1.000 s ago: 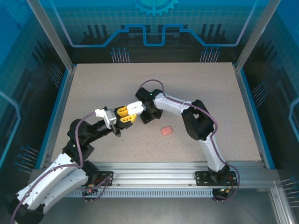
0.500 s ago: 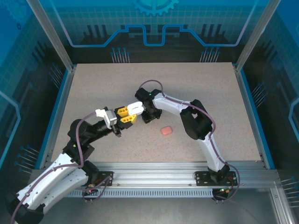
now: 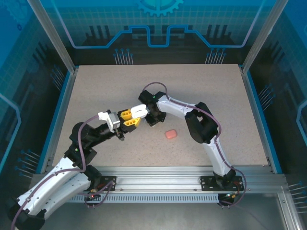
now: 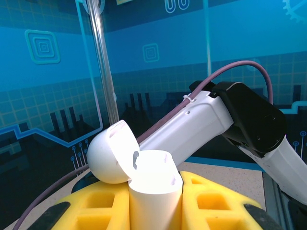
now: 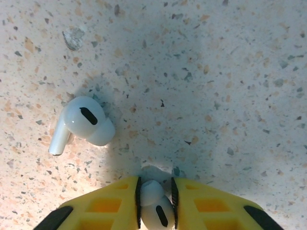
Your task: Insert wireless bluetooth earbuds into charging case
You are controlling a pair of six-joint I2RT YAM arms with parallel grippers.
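Observation:
My left gripper (image 3: 129, 119) is shut on a white charging case (image 4: 153, 189), held upright above the table. Its lid (image 4: 111, 152) is swung open to the left. In the top view the case (image 3: 139, 110) sits just left of my right wrist (image 3: 153, 116), which points down at the table. My right gripper (image 5: 154, 201) is shut on a white earbud (image 5: 156, 211), pinched between the yellow fingers right at the table surface. A second white earbud (image 5: 84, 122) lies loose on the table to the upper left of those fingers, its stem pointing down-left.
A salmon-pink pebble-like case (image 3: 170, 134) lies shut on the table, right of and nearer than both grippers. My right arm's white link (image 4: 192, 129) crosses behind the open case. The speckled table (image 3: 201, 86) has blue rails along its sides.
My right gripper's jaws have closed onto the white earbud. Both arms have stayed almost where they were, and the left still holds the open case.

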